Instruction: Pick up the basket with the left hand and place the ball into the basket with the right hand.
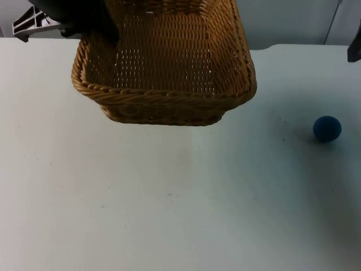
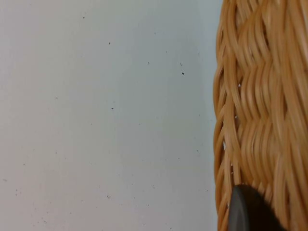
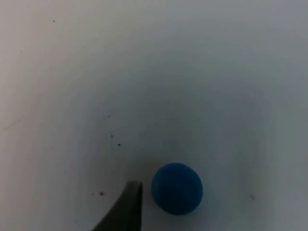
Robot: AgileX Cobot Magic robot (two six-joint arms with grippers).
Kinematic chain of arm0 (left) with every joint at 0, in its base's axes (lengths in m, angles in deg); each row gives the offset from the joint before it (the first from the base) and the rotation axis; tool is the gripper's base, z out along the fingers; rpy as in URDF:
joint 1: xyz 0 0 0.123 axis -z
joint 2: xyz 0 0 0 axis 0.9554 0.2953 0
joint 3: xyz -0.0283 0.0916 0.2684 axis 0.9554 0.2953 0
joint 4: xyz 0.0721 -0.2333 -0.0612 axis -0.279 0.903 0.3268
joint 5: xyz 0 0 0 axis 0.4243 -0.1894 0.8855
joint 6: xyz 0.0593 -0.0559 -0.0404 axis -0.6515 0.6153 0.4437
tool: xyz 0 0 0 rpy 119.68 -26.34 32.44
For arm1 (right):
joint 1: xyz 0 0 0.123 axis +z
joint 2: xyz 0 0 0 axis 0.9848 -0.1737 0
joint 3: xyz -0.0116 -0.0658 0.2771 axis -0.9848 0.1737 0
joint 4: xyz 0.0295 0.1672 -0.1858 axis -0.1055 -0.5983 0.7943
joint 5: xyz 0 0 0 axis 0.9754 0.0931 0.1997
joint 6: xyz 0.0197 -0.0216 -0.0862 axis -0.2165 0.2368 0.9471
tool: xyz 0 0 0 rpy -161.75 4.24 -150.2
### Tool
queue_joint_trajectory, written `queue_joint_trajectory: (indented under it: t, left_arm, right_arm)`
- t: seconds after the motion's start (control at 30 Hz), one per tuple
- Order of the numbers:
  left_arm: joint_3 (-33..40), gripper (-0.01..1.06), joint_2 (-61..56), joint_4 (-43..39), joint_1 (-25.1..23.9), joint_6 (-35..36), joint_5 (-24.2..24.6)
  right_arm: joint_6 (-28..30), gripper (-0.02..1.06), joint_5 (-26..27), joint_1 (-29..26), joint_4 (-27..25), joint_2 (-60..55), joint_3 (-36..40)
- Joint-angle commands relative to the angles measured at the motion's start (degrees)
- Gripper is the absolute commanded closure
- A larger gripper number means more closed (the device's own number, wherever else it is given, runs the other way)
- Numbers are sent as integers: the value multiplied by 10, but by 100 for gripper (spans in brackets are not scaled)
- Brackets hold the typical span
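Ball (image 1: pixel 327 128): I see it resting on the table (image 1: pixel 169 214), near the right edge.
Right gripper (image 3: pixel 144 211): just beside the ball; open or closed, I cannot tell.
Basket (image 1: pixel 169 73): lifted near the far edge, clamped in the left gripper (image 1: pixel 84 20).
Risk: a fingertip may nudge the ball and roll it off.

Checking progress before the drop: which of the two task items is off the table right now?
The wicker basket, held by the left gripper at its rim, hangs above the table. The blue ball lies on the table beside the right gripper.
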Motion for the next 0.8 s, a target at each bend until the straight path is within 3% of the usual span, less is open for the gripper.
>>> queue_joint_trajectory:
  t: [0.0, 0.2, 0.57, 0.77]
  left_arm:
    - [-4, 105, -5, 9, -1, 0, -14]
    - [-4, 105, -5, 9, -1, 0, -10]
    - [-4, 105, -5, 4, -1, 0, -8]
    - [-4, 105, -5, 0, -1, 0, -8]
  right_arm:
    - [3, 2, 11, 8, 0, -17, -4]
    - [-2, 2, 26, 36, 0, -81, -4]
    - [-26, 6, 57, 36, 0, -131, -6]
    - [-26, 6, 32, 36, 0, -154, -21]
